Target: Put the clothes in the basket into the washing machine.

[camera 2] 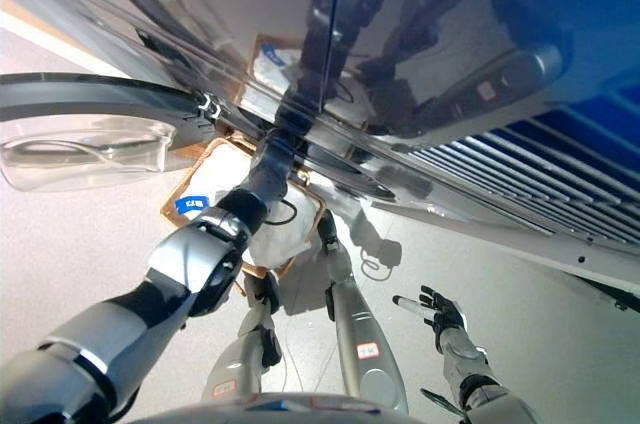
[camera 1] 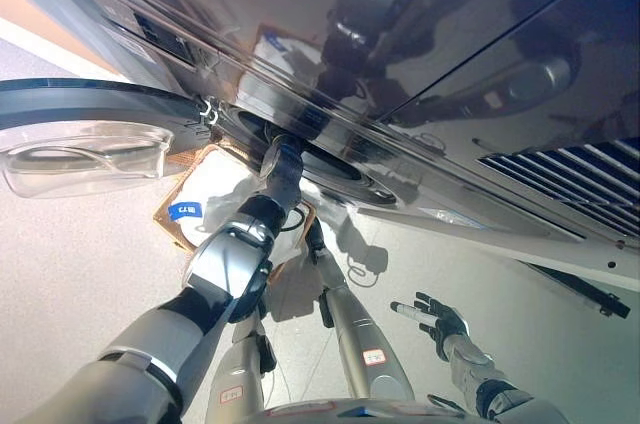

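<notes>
The dark glossy washing machine [camera 1: 450,64] fills the top of both views. Its round glass door [camera 1: 90,149] stands open at the left. My left arm [camera 1: 280,169] reaches up into the drum opening [camera 1: 340,169], and the hand is hidden inside it. Below the arm, a brown basket [camera 1: 172,202] sits on the floor with white clothes [camera 1: 215,194] in it, one bearing a blue label [camera 1: 185,210]. My right hand [camera 1: 435,319] is open and empty, low at the right above the floor; it also shows in the right eye view [camera 2: 437,314].
A vent grille [camera 1: 560,174] runs along the machine's front at the right. Pale floor [camera 1: 80,264] lies to the left of the basket and under the open door.
</notes>
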Motion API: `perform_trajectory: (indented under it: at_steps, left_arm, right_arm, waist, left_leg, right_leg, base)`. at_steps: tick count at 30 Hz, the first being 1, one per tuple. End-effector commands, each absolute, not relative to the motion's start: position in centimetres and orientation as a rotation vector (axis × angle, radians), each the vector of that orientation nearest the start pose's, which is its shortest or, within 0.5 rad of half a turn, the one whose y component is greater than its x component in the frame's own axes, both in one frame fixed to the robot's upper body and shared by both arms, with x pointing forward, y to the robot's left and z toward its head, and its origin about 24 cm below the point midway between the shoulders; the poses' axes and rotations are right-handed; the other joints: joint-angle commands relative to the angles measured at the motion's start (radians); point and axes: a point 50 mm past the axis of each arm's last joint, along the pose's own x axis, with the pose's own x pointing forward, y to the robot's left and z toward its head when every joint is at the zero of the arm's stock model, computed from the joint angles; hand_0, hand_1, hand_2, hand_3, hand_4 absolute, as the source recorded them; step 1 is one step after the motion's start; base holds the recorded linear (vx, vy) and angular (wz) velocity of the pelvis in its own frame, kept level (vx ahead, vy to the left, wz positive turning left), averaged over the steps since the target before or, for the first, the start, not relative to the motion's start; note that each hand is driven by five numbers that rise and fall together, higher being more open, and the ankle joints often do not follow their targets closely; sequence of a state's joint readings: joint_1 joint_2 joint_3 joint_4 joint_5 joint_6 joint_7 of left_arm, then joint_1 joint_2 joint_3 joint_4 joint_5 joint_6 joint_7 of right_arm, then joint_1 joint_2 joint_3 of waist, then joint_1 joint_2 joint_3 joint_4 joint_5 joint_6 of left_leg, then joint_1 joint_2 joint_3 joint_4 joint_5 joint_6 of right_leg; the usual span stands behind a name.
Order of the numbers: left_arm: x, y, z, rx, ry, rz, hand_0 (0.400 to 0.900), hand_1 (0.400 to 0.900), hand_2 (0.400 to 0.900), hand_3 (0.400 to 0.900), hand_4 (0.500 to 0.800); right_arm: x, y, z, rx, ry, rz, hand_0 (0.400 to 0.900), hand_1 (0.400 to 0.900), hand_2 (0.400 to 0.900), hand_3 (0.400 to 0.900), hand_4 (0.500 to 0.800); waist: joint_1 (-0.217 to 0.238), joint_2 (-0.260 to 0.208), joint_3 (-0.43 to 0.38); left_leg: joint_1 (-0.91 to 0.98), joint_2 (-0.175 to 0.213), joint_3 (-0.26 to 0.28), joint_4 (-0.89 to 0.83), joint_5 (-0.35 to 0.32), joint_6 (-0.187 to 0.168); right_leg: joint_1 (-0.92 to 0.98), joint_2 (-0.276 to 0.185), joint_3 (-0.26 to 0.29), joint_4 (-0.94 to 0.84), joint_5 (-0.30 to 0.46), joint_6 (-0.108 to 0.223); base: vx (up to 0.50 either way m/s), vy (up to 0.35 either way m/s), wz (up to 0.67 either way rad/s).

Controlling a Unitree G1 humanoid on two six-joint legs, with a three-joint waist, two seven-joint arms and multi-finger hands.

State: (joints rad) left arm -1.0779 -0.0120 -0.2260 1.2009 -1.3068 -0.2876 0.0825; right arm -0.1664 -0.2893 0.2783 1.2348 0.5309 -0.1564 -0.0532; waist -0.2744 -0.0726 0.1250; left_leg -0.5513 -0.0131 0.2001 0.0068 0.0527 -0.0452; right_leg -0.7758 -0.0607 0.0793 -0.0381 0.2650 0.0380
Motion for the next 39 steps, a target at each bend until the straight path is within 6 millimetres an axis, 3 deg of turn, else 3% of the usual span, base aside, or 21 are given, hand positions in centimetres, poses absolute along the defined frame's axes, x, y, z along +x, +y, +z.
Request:
perform_trajectory:
  at_steps: [1, 5, 9, 12, 13, 14, 16, 21, 26, 28, 34, 39]
  left_arm:
    - [41.0, 4.9, 21.3, -1.059, -0.240, -0.201, 0.900, 0.900, 0.900, 0.900, 0.800]
    - [40.9, 5.9, 18.9, -0.971, -0.197, -0.126, 0.900, 0.900, 0.900, 0.900, 0.800]
    - [41.0, 7.7, 15.2, -0.714, -0.079, -0.031, 0.900, 0.900, 0.900, 0.900, 0.800]
    - [40.2, 9.8, 10.9, -0.499, 0.028, 0.039, 0.900, 0.900, 0.900, 0.900, 0.800]
    - [40.2, 9.8, 10.9, -0.499, 0.028, 0.039, 0.900, 0.900, 0.900, 0.900, 0.800]
    - [39.3, 11.4, 8.2, -0.461, 0.084, 0.074, 0.900, 0.900, 0.900, 0.900, 0.800]
    - [38.0, 13.1, 5.2, -0.366, 0.159, 0.119, 0.900, 0.900, 0.900, 0.900, 0.800]
    - [33.1, 16.0, -2.1, -0.304, 0.349, 0.189, 0.900, 0.900, 0.900, 0.900, 0.800]
    - [27.4, 18.4, -7.3, -0.272, 0.487, 0.270, 0.900, 0.900, 0.900, 0.900, 0.800]
    - [25.3, 19.2, -8.9, -0.186, 0.548, 0.259, 0.900, 0.900, 0.900, 0.900, 0.800]
    - [16.6, 22.0, -13.6, -0.140, 0.806, 0.292, 0.900, 0.900, 0.900, 0.900, 0.800]
    - [12.3, 22.4, -15.1, -0.030, 0.944, 0.224, 0.900, 0.900, 0.900, 0.900, 0.800]
  right_arm:
    - [13.6, -29.3, -12.9, -0.089, 0.972, -0.408, 0.900, 0.900, 0.900, 0.900, 0.800]
    - [14.1, -29.5, -12.7, -0.101, 0.970, -0.409, 0.900, 0.900, 0.900, 0.900, 0.800]
    - [14.6, -29.0, -12.6, -0.109, 0.956, -0.379, 0.900, 0.900, 0.900, 0.900, 0.800]
    - [15.2, -28.7, -12.5, -0.104, 0.935, -0.370, 0.900, 0.900, 0.900, 0.900, 0.800]
    - [15.2, -28.7, -12.5, -0.104, 0.935, -0.370, 0.900, 0.900, 0.900, 0.900, 0.800]
    - [15.9, -28.8, -12.2, -0.096, 0.913, -0.377, 0.900, 0.900, 0.900, 0.900, 0.800]
    - [16.1, -28.7, -12.1, -0.088, 0.905, -0.379, 0.900, 0.900, 0.900, 0.900, 0.800]
    - [16.9, -29.5, -11.5, -0.071, 0.887, -0.407, 0.900, 0.900, 0.900, 0.900, 0.800]
    - [16.1, -29.4, -11.9, -0.043, 0.900, -0.418, 0.900, 0.900, 0.900, 0.900, 0.800]
    - [15.5, -29.2, -12.2, -0.043, 0.911, -0.406, 0.900, 0.900, 0.900, 0.900, 0.800]
    - [12.6, -28.9, -13.4, -0.050, 0.997, -0.363, 0.900, 0.900, 0.900, 0.900, 0.800]
    - [10.1, -27.6, -14.6, -0.049, 1.073, -0.291, 0.900, 0.900, 0.900, 0.900, 0.800]
  waist:
    - [0.000, 0.091, 0.006]
    - [0.015, 0.097, 0.002]
    - [0.028, 0.099, 0.002]
    - [0.042, 0.096, 0.000]
    - [0.042, 0.096, 0.001]
    - [0.053, 0.094, -0.004]
    - [0.069, 0.093, -0.009]
    - [0.108, 0.083, -0.037]
    - [0.154, 0.068, -0.072]
    - [0.165, 0.064, -0.091]
    - [0.211, 0.061, -0.144]
    - [0.240, 0.057, -0.184]
  left_leg:
    - [0.013, 0.048, -0.108, -0.094, 0.066, -0.039]
    - [0.036, 0.047, -0.114, -0.094, 0.064, -0.039]
    - [0.068, 0.045, -0.118, -0.094, 0.065, -0.039]
    - [0.097, 0.043, -0.124, -0.094, 0.066, -0.038]
    - [0.097, 0.043, -0.124, -0.094, 0.066, -0.038]
    - [0.115, 0.040, -0.129, -0.094, 0.064, -0.036]
    - [0.137, 0.038, -0.133, -0.094, 0.062, -0.036]
    - [0.200, 0.034, -0.145, -0.094, 0.049, -0.034]
    - [0.256, 0.029, -0.159, -0.094, 0.040, -0.030]
    - [0.269, 0.026, -0.161, -0.094, 0.041, -0.027]
    - [0.343, 0.017, -0.174, -0.094, 0.029, -0.017]
    - [0.411, 0.006, -0.188, -0.094, 0.012, -0.007]
  right_leg:
    - [0.104, 0.078, -0.090, 0.076, -0.146, 0.015]
    - [0.132, 0.073, -0.100, 0.075, -0.148, 0.015]
    - [0.174, 0.067, -0.114, 0.069, -0.147, 0.017]
    - [0.215, 0.062, -0.127, 0.056, -0.142, 0.019]
    - [0.215, 0.062, -0.127, 0.056, -0.142, 0.019]
    - [0.240, 0.059, -0.136, 0.048, -0.141, 0.021]
    - [0.273, 0.051, -0.147, 0.037, -0.140, 0.024]
    - [0.358, 0.041, -0.170, 0.007, -0.140, 0.032]
    - [0.429, 0.029, -0.190, -0.021, -0.140, 0.040]
    - [0.447, 0.025, -0.194, -0.025, -0.139, 0.043]
    - [0.530, 0.009, -0.219, -0.041, -0.149, 0.055]
    - [0.609, -0.002, -0.246, -0.040, -0.169, 0.063]
  base:
    - [0.00, -0.005, 0.05]
    - [0.00, -0.011, 0.09]
    - [-0.01, -0.003, 0.13]
    - [-0.01, 0.001, 0.12]
    - [0.00, -0.002, 0.12]
    - [0.00, 0.010, 0.12]
    - [0.01, 0.014, 0.21]
    - [0.02, 0.024, 0.16]
    - [-0.01, 0.030, 0.18]
    - [-0.02, 0.047, 0.10]
    - [-0.01, 0.057, 0.18]
    - [0.02, 0.067, 0.25]
